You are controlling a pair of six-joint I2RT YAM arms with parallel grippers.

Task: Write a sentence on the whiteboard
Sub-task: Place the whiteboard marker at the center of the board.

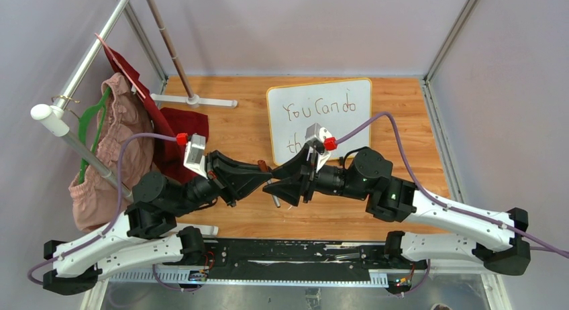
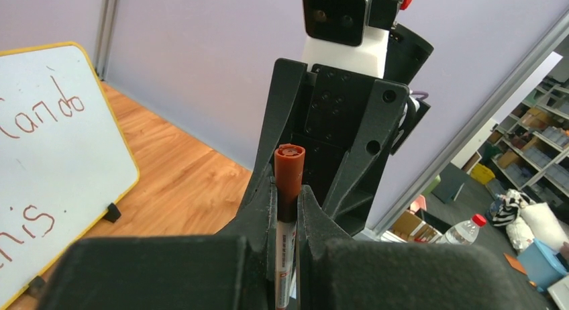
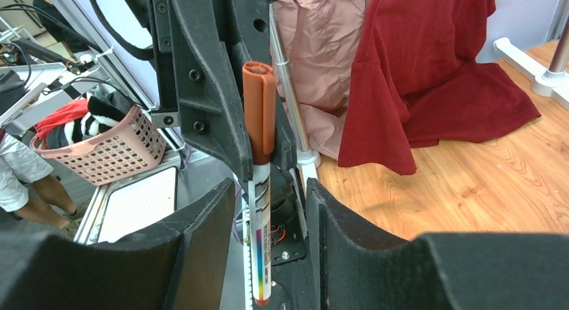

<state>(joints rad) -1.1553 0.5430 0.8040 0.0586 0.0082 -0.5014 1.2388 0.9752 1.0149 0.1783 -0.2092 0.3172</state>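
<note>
The whiteboard (image 1: 321, 119) leans at the back centre. The sentence (image 1: 319, 109) reads "You Can do" on top. Its second line starts "th" and is partly hidden by my right wrist. The left wrist view shows the board (image 2: 60, 169) with "Can do" and "his." on it. My left gripper (image 1: 266, 178) (image 2: 288, 201) is shut on a capped marker (image 1: 274, 194) (image 2: 289, 172) with a reddish-brown cap, held upright. My right gripper (image 1: 280, 182) (image 3: 272, 216) is open and faces the left one. The marker (image 3: 259, 122) stands between its fingers, apart from both pads.
A clothes rack at the left holds a pink garment (image 1: 111, 149), a green hanger (image 1: 90, 119) and a dark red cloth (image 1: 178, 132). A white stand foot (image 1: 194, 100) lies at the back. A pink basket (image 3: 100, 145) sits beyond the table edge.
</note>
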